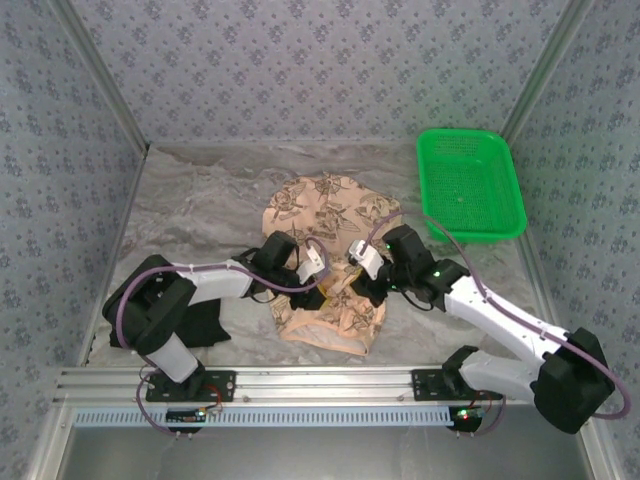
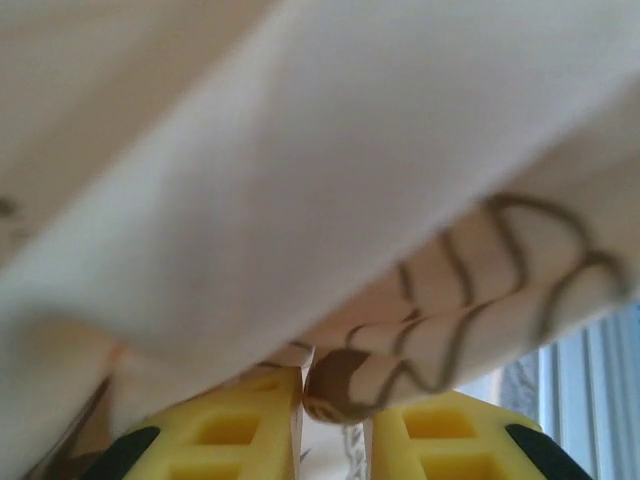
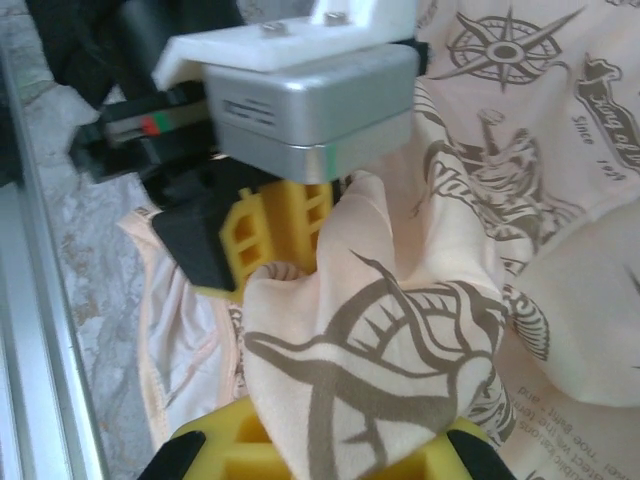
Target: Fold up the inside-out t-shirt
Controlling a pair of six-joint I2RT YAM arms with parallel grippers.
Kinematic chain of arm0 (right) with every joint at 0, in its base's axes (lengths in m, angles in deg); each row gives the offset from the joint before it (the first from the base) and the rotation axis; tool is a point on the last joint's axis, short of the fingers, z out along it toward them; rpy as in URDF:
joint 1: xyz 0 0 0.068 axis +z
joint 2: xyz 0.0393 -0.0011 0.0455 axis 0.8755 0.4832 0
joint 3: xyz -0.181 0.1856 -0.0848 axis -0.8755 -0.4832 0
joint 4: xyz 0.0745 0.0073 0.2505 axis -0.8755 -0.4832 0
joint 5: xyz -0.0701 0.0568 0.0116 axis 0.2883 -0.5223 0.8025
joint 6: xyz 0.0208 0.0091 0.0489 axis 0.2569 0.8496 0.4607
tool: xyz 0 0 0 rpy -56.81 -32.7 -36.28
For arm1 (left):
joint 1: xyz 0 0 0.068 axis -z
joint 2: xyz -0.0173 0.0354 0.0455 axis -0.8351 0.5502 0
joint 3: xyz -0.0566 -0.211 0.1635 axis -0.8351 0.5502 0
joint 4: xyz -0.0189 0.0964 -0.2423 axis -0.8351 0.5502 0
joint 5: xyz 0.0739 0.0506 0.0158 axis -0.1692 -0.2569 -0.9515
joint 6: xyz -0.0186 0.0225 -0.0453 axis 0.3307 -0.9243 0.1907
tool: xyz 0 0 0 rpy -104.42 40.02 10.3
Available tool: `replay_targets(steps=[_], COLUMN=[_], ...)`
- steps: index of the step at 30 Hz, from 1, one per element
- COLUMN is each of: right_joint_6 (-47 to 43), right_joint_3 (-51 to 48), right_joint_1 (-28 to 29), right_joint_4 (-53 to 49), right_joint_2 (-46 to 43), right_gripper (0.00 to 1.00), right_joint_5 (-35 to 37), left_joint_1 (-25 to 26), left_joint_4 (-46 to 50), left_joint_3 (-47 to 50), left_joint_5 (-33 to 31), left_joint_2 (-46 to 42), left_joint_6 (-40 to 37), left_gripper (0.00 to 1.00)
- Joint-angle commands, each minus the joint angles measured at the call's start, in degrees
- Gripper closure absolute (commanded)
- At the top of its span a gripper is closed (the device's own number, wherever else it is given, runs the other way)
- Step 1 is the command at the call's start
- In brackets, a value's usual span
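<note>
The right claw (image 3: 335, 450) is clamping a bunched fold of the t-shirt (image 1: 340, 210), the left claw (image 2: 335, 400) is standing narrowly apart around more cloth (grip cannot be determined), and the t-shirt is lying rumpled beneath both, folding apparently barely started.

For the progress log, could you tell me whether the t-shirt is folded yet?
Not folded: the t-shirt lies crumpled and uneven on the table, one fold pinched in the shut right gripper.

Patterned grey walls (image 1: 320, 70) enclose a marbled grey table (image 1: 200, 200) edged by an aluminium rail (image 1: 320, 380)
</note>
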Motion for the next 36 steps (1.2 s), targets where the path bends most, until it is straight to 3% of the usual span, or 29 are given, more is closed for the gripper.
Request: replay_targets(steps=[1,7,9,11,14,17,19,22,24,27,31,36], right_joint_6=[-4.14,-17.6,-21.34,-22.77,-22.58,-23.28,-24.54,-26.06,-28.06,-29.15,-30.63,-30.17], right_joint_3=[2.63,12.07,13.75,14.57,16.22,16.7,16.69,17.16,17.12,15.97,16.16,16.27], right_joint_1=[0.32,6.15,7.29,7.62,7.24,6.45,5.26,3.16,1.76,-0.13,-0.1,-1.42], right_joint_4=[-5.0,-26.2,-30.44,-31.88,-33.13,-33.53,-33.87,-34.9,-34.99,-33.59,-33.61,-33.49], right_joint_2=[0.06,8.79,11.25,12.45,13.81,14.09,13.24,11.12,9.45,7.13,6.32,8.0], right_gripper=[1.0,1.0,0.98,0.98,0.99,0.99,0.99,0.98,0.99,1.0,0.98,0.96], right_joint_5=[-5.56,7.14,7.49,7.32,8.69,8.04,4.26,-2.79,-5.53,-5.91,-0.31,1.72], left_joint_1=[-0.74,-5.47,-6.02,-6.07,-5.73,-4.29,-3.9,-4.31,-4.61,-4.67,-4.73,-5.19], left_joint_4=[2.87,2.81,3.39,4.05,2.79,3.54,5.69,7.77,8.24,9.09,11.02,12.83], left_joint_3=[-0.11,-0.2,-1.13,-2.36,-2.91,-3.11,-3.92,-4.08,-3.96,-4.34,-5.4,-6.07], left_joint_5=[-6.53,-11.95,-12.1,-12.42,-7.87,-8.76,-10.65,-16.27,-18.89,-22.25,-25.39,-21.69], left_joint_2=[-2.11,-5.22,-5.73,-5.82,-6.67,-7.72,-7.04,-4.6,-2.37,0.55,3.88,4.6], left_joint_6=[-1.69,2.85,2.84,3.41,3.38,1.6,0.36,1.03,1.59,2.92,4.2,2.76], left_gripper=[0.77,0.75,0.74,0.73,0.68,0.68,0.73,0.93,0.99,1.0,1.0,1.0])
